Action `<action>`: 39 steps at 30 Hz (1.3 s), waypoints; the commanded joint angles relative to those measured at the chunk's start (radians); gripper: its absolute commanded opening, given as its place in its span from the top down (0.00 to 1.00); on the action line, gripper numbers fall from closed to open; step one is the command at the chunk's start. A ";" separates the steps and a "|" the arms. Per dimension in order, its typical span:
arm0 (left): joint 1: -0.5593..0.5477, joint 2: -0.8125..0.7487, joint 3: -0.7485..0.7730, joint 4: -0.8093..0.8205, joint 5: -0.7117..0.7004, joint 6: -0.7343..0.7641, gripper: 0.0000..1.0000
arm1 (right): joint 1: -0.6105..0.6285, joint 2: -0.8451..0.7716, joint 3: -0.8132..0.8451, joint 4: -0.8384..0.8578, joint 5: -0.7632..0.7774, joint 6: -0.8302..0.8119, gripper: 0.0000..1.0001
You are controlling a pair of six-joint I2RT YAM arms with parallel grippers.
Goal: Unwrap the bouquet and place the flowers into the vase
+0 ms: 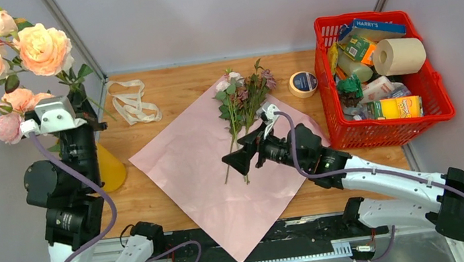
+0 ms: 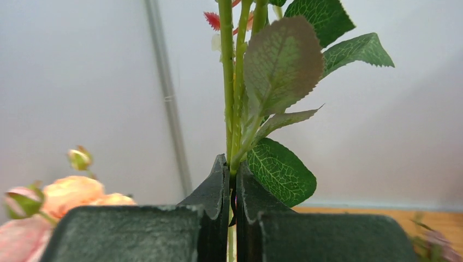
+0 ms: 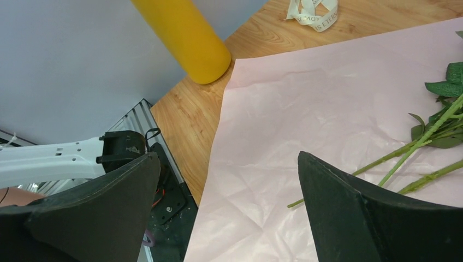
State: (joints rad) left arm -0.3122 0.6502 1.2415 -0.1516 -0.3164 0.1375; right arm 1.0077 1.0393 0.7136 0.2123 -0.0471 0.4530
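Several loose stems [image 1: 236,120]: light, springy (leaves snag); we'd grip low.
Left fingers [image 2: 217,188]: pinching flowers [image 2: 225,82]; right fingers [image 3: 338,202]: spread, empty.

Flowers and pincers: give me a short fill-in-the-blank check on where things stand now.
1. The left pincer is shut on the green ____ of raised flowers.
2. The right pincer hangs ____ above the pink paper.
3. The ribbon lies on the ____, off the paper.
4. The vase's colour is ____.
Missing words: stems, open, table, yellow.
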 commanded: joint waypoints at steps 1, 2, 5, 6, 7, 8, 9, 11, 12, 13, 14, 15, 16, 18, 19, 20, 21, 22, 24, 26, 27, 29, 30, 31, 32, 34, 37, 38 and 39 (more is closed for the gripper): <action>0.002 0.060 0.029 0.118 -0.197 0.289 1.00 | 0.006 -0.042 -0.016 -0.010 0.039 -0.033 0.00; 0.002 0.069 0.016 0.173 -0.229 0.344 1.00 | 0.006 -0.047 -0.017 -0.013 0.041 -0.034 0.00; 0.004 0.088 -0.007 0.266 -0.283 0.416 1.00 | 0.008 -0.058 -0.014 -0.021 0.044 -0.050 0.00; 0.004 0.092 -0.014 0.280 -0.291 0.447 1.00 | 0.008 -0.059 -0.011 -0.025 0.044 -0.054 0.00; 0.004 0.101 -0.017 0.306 -0.309 0.465 1.00 | 0.006 -0.061 -0.008 -0.030 0.044 -0.059 0.00; 0.005 0.107 -0.014 0.310 -0.317 0.491 1.00 | 0.006 -0.064 -0.006 -0.034 0.044 -0.063 0.00; 0.005 0.121 -0.010 0.311 -0.338 0.502 1.00 | 0.006 -0.065 -0.005 -0.037 0.044 -0.066 0.00; 0.013 0.134 0.001 0.299 -0.358 0.516 1.00 | 0.006 -0.065 -0.005 -0.039 0.046 -0.066 0.00; 0.013 0.135 0.004 0.293 -0.362 0.510 1.00 | 0.006 -0.064 -0.005 -0.037 0.047 -0.066 0.00; 0.022 0.134 0.003 0.282 -0.365 0.505 1.00 | 0.006 -0.061 -0.005 -0.037 0.046 -0.065 0.00; 0.025 0.134 -0.004 0.277 -0.366 0.493 1.00 | 0.006 -0.058 -0.005 -0.037 0.046 -0.062 0.00; 0.041 0.131 -0.010 0.270 -0.368 0.487 1.00 | 0.006 -0.055 -0.003 -0.037 0.044 -0.059 0.00; 0.047 0.129 -0.020 0.264 -0.366 0.472 1.00 | 0.006 -0.050 -0.003 -0.037 0.043 -0.057 0.00; 0.093 0.129 -0.031 0.230 -0.357 0.430 1.00 | 0.006 -0.044 -0.003 -0.037 0.039 -0.053 0.00; 0.102 0.128 -0.042 0.203 -0.351 0.404 1.00 | 0.006 -0.039 -0.003 -0.037 0.036 -0.051 0.00; 0.117 0.124 -0.051 0.196 -0.351 0.390 1.00 | 0.006 -0.036 -0.003 -0.037 0.035 -0.048 0.00; 0.122 0.117 -0.065 0.190 -0.352 0.369 1.00 | 0.008 -0.035 -0.003 -0.037 0.033 -0.048 0.00; 0.139 0.115 -0.073 0.182 -0.361 0.357 1.00 | 0.008 -0.032 -0.003 -0.037 0.032 -0.045 0.00; 0.169 0.115 -0.086 0.156 -0.363 0.314 1.00 | 0.006 -0.030 -0.002 -0.037 0.029 -0.043 0.00; 0.194 0.114 -0.108 0.156 -0.351 0.278 1.00 | 0.006 -0.032 -0.002 -0.037 0.026 -0.042 0.00; 0.200 0.112 -0.123 0.156 -0.348 0.260 1.00 | 0.006 -0.033 -0.003 -0.039 0.026 -0.043 0.00; 0.206 0.112 -0.137 0.161 -0.332 0.243 1.00 | 0.006 -0.036 -0.006 -0.039 0.027 -0.045 0.00; 0.211 0.114 -0.137 0.159 -0.326 0.237 1.00 | 0.006 -0.039 -0.008 -0.039 0.029 -0.045 0.00; 0.209 0.117 -0.132 0.156 -0.325 0.225 1.00 | 0.006 -0.039 -0.009 -0.039 0.029 -0.045 0.00; 0.211 0.121 -0.125 0.156 -0.322 0.220 1.00 | 0.006 -0.041 -0.012 -0.039 0.030 -0.045 0.00; 0.213 0.131 -0.091 0.092 -0.313 0.189 1.00 | 0.008 -0.041 -0.013 -0.039 0.032 -0.045 0.00; 0.211 0.141 -0.030 0.057 -0.329 0.174 1.00 | 0.006 -0.039 -0.009 -0.039 0.030 -0.043 0.00; 0.214 0.147 -0.014 0.044 -0.351 0.166 1.00 | 0.008 -0.039 -0.008 -0.040 0.030 -0.040 0.00; 0.225 0.150 -0.010 0.031 -0.360 0.160 1.00 | 0.006 -0.041 -0.008 -0.042 0.027 -0.039 0.00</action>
State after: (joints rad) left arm -0.1070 0.8001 1.1492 -0.0853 -0.6453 0.3634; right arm 1.0077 1.0103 0.6998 0.1619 -0.0162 0.4015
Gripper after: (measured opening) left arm 0.022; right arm 0.998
